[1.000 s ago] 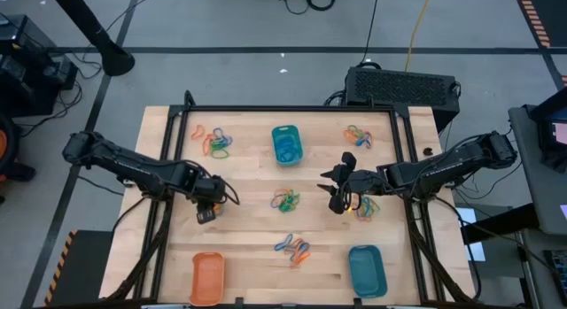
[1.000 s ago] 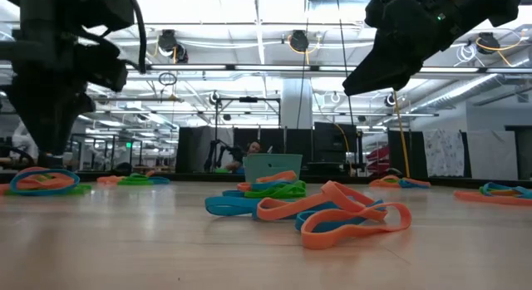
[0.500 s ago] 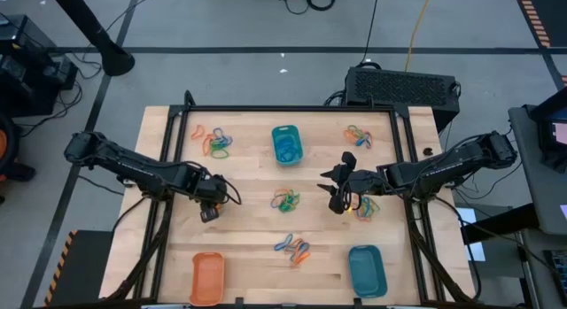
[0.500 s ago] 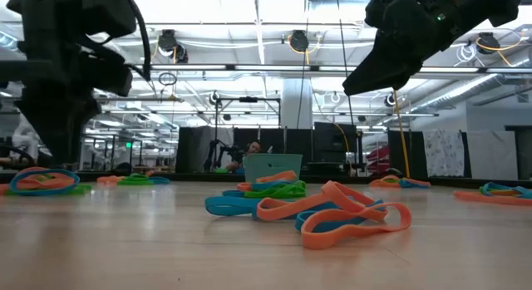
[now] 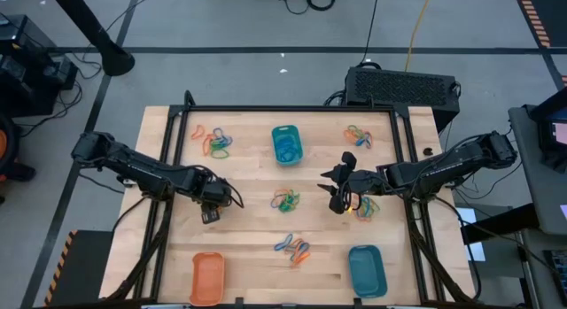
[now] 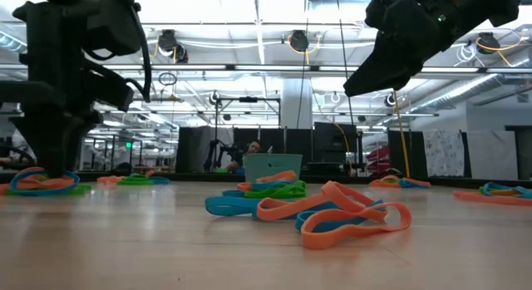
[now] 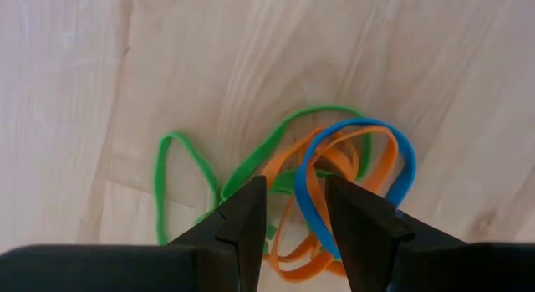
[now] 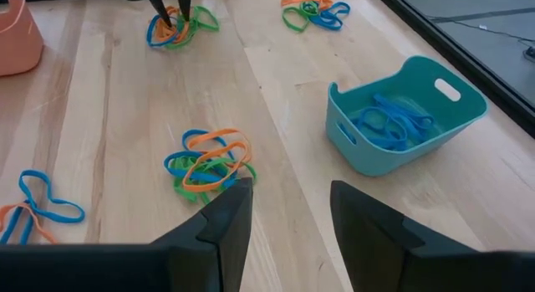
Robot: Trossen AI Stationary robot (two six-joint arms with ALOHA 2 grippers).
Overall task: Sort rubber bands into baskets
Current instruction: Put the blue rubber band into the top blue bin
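On the wooden worktop, the left fingers stand apart, straddling a tangle of rubber bands. The right fingers, also apart, hover above another cluster, a teal basket beside.

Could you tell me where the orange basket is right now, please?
In the high view the orange basket sits at the table's near-left corner, below the left gripper.
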